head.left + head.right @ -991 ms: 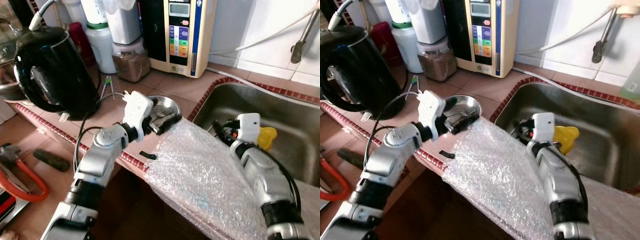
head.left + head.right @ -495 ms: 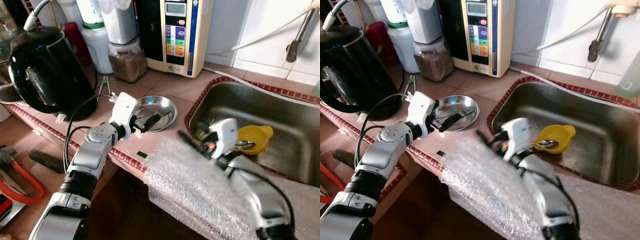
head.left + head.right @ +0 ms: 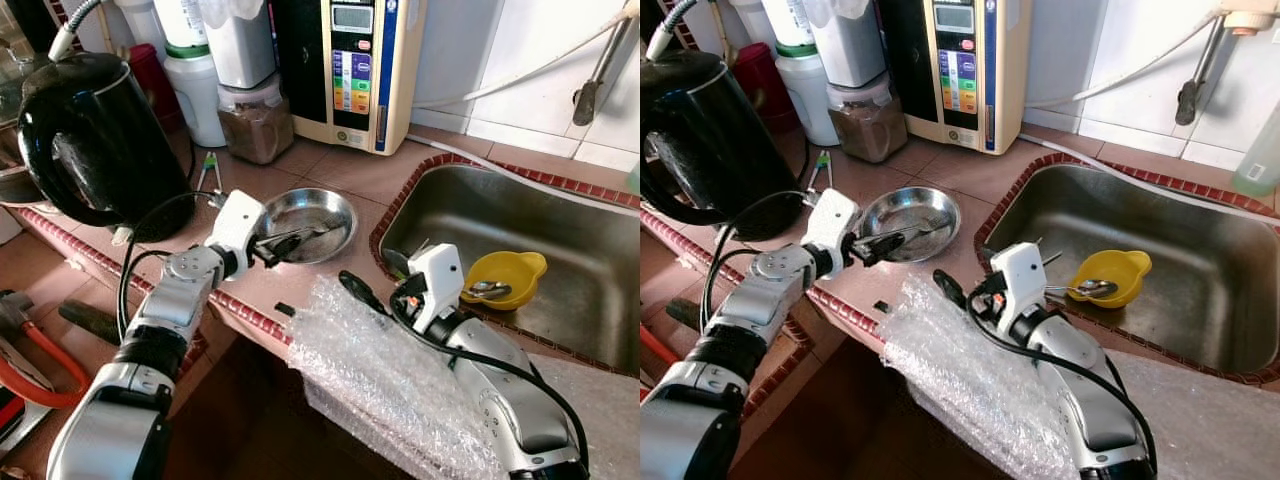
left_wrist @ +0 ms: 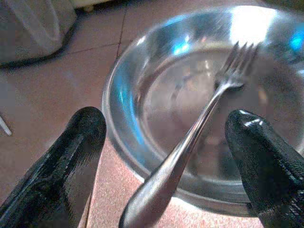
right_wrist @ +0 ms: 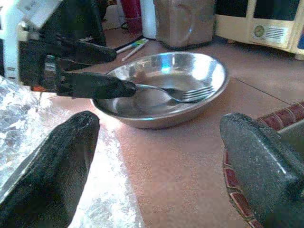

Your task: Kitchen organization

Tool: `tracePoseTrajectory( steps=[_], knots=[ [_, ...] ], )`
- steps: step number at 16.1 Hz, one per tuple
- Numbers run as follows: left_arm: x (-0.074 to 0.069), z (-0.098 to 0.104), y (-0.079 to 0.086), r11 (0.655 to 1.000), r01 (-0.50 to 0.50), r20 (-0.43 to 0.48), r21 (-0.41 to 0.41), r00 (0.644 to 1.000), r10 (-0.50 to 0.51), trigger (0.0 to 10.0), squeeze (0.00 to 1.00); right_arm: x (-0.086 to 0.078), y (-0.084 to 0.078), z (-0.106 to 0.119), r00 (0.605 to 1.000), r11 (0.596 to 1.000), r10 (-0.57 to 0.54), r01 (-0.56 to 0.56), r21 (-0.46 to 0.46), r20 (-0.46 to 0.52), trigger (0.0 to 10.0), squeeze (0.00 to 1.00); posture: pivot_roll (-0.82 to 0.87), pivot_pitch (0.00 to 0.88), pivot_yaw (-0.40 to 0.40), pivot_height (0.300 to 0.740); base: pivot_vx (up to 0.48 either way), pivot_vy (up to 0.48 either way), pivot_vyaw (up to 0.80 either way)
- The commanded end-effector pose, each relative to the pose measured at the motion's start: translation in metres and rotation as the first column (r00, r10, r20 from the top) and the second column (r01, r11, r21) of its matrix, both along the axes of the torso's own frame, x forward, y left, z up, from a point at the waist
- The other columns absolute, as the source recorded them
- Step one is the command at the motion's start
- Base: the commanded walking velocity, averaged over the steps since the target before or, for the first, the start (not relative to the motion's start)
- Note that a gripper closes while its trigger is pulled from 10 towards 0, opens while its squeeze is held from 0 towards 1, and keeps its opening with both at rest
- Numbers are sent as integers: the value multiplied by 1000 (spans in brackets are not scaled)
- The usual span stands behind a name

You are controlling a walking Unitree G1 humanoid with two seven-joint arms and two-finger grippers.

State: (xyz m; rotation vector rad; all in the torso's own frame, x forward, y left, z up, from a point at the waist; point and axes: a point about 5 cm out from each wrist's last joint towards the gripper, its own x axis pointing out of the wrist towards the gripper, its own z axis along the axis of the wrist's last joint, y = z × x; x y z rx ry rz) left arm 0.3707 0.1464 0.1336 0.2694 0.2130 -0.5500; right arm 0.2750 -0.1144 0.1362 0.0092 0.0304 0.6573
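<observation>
Two hands are at work over the tabletop. Nearest, bubble wrap hangs over the front edge, with the right arm lying across it. The right hand hovers above the wrap's far corner, fingers spread wide and holding nothing, pointing toward the bowl. The left hand sits at the bowl's near rim; its wrist view shows the fingers spread either side of the fork handle without touching it. The fork lies with tines inside the bowl and handle projecting over the rim toward that hand.

Risks, as judged:
- Closing on the thin, polished handle off-centre could flick the fork out of the bowl, or tip the light bowl by levering on its rim.
- The right arm, dragging on the wrap, could pull it off the edge.
- The right hand advancing could strike the left hand; they are near each other.

Farther back, a yellow cup with a spoon lies in the sink. A black kettle stands well left; the left arm's own cable loops close to the arm and could snag.
</observation>
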Motion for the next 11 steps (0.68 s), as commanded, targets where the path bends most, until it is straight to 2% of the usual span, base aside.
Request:
tracePoseTrajectory(
  steps=[1,2,3,7,11],
  knots=[
    [0,-6,5,999,32,-57,38,998,-30,8157,0,-5,9,8,998,999,51,-51,6,26,10000,0,-111,40,92,740,0,0,0],
    [0,-7,5,998,41,-67,38,997,-38,1608,0,-7,11,9,997,998,66,-67,4,34,10000,0,-113,40,94,740,0,0,0],
    [1,-8,6,998,48,-75,44,996,-45,0,0,-8,12,10,997,998,67,-67,5,39,10000,0,-115,41,96,740,0,0,0],
    [1,-8,2,994,95,-102,49,991,-90,0,0,-6,7,14,998,998,38,-41,54,45,10000,0,-119,40,97,740,0,0,0],
    [-1,-14,0,993,112,-176,43,979,-103,0,0,-4,4,14,999,999,26,-27,27,39,10000,0,-118,40,99,740,0,0,0]
  ],
)
